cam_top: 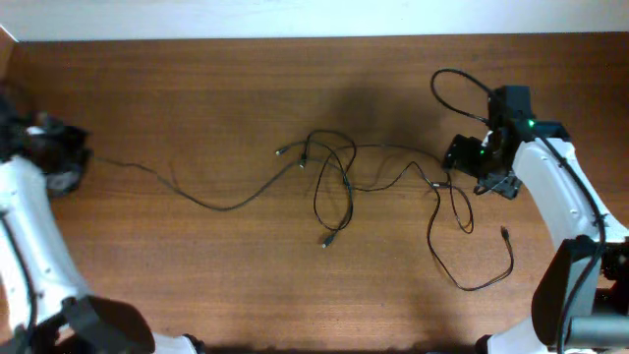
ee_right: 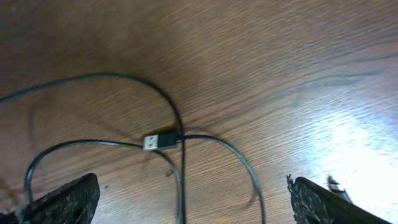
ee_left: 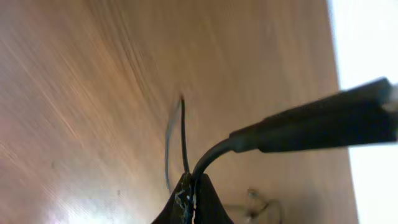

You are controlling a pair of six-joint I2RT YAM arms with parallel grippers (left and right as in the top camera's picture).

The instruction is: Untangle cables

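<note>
on the brown wooden table (cam_top: 197, 88) the thin black cables (cam_top: 329, 162) lie in a loose tangle around the middle, their loops crossing one another and small plug ends poking out at its left and near sides. one long strand (cam_top: 224, 206) runs from the tangle leftwards across the wood to the left gripper (cam_top: 57, 155), which sits at the left edge of the table. in the left wrist view its fingertips (ee_left: 181, 211) are pressed together, pinching that thin cord, and a thick black plug (ee_left: 329, 121) sticks out to the right just past the pinch. another cord curls in a big loop (cam_top: 472, 265) on the near right. the right gripper (cam_top: 480, 169) hangs over the right end of the tangle. its claw is spread wide, with nothing held between the fingers (ee_right: 65, 199). below it a silver-tipped usb plug (ee_right: 158, 142) lies flat on the wood, its cord crossed by another thin cord.
</note>
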